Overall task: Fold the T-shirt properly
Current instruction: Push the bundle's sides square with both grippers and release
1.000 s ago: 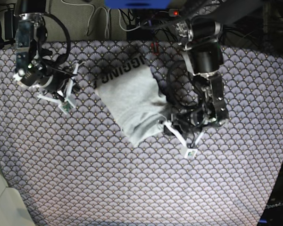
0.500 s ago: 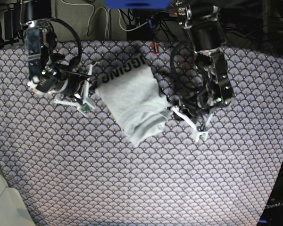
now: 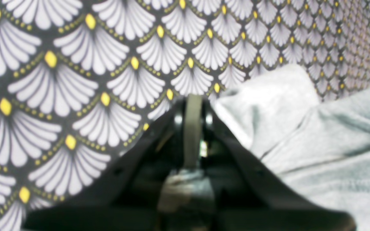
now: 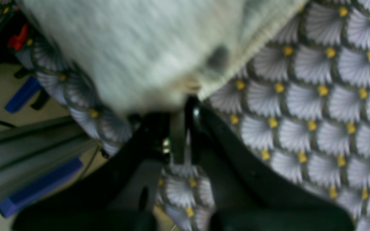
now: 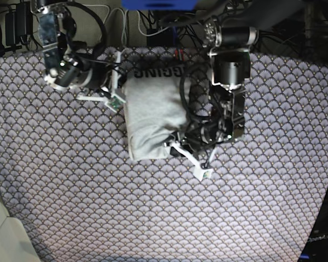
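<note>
The light grey T-shirt lies folded into an upright bundle at the table's middle back, with black lettering on its far end. My right gripper is at the shirt's upper left edge. In the right wrist view its shut tip touches the blurred shirt hem. My left gripper is at the shirt's lower right corner. In the left wrist view it is shut and rests on the tablecloth, with the shirt just to its right.
The fan-patterned tablecloth covers the whole table. Cables and dark equipment line the far edge. A pale object sits at the bottom left corner. The right wrist view shows the table's edge with floor beyond.
The shirt has turned from a diagonal to an upright lie. My right gripper moved right and up to its edge. My left gripper moved left to its lower corner.
</note>
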`<act>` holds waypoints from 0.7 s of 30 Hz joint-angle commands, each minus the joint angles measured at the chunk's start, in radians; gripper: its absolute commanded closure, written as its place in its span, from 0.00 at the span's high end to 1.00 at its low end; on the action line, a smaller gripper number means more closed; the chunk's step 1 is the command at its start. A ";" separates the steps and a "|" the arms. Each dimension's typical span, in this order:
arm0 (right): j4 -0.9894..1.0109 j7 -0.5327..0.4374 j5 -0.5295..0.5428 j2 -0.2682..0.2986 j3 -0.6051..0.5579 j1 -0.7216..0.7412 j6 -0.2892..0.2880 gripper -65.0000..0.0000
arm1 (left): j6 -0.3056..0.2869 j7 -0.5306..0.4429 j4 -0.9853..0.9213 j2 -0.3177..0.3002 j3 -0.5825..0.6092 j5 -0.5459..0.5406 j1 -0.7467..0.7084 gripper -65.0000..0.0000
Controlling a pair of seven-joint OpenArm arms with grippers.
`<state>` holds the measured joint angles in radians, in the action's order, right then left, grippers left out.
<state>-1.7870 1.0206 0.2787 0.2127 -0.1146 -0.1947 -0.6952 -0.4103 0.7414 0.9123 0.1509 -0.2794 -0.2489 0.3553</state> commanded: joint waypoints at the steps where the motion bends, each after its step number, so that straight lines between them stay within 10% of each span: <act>1: -0.018 -0.007 -0.003 0.020 0.039 0.005 -0.003 0.00 | -0.005 -0.003 0.047 0.006 0.002 -0.013 0.020 0.01; 10: -0.230 0.020 0.003 0.034 0.207 -0.016 -0.003 0.00 | -0.005 0.122 0.479 -0.046 -0.048 -0.020 -0.121 0.01; 21: -0.242 0.214 0.004 -0.170 0.163 0.126 -0.003 0.00 | -0.006 0.249 0.736 -0.107 -0.349 -0.022 -0.328 0.01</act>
<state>-2.0121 1.2533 0.2668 0.0456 0.0509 -0.0780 -0.6949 -0.4114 1.0058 1.6264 0.0517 -0.6296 -0.2535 0.0181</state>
